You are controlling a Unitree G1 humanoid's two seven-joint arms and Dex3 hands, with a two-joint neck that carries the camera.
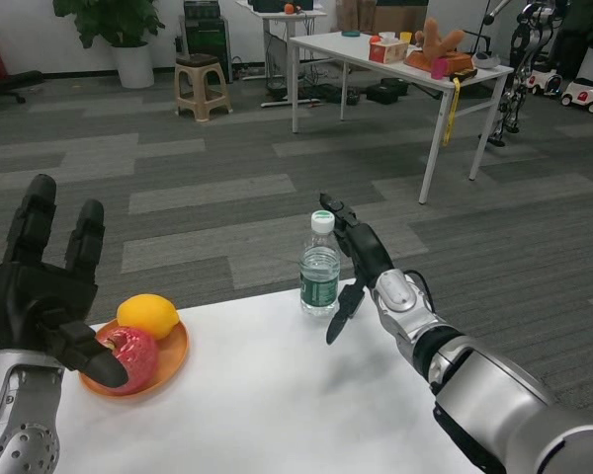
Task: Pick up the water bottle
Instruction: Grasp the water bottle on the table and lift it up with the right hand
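The small clear plastic water bottle with a white cap and green label (319,265) stands upright near the far edge of the white bench (277,405), and that position is the main hazard. The right hand (359,265) is just beside it on its right, fingers (342,314) apart and holding nothing; whether any finger already touches the bottle I cannot tell. If the fingers close unevenly or push before they wrap around, the light, narrow bottle could tip or slide away from the robot and drop off the far edge to the grey carpeted floor (208,188). The bottle looks partly filled, so it is probably top-light yet easy to skid on the smooth surface. A grasp too high, near the cap, may also let it swing or slip.

The round orange plate (173,357) sits at the bench's left side and carries a yellow lemon (148,316) and a red apple (130,357), the two touching. The left hand (42,296) is raised over the plate's near-left side, fingers spread upward and gripping nothing, with one finger in front of the apple; a careless sweep there could knock the fruit off the plate.
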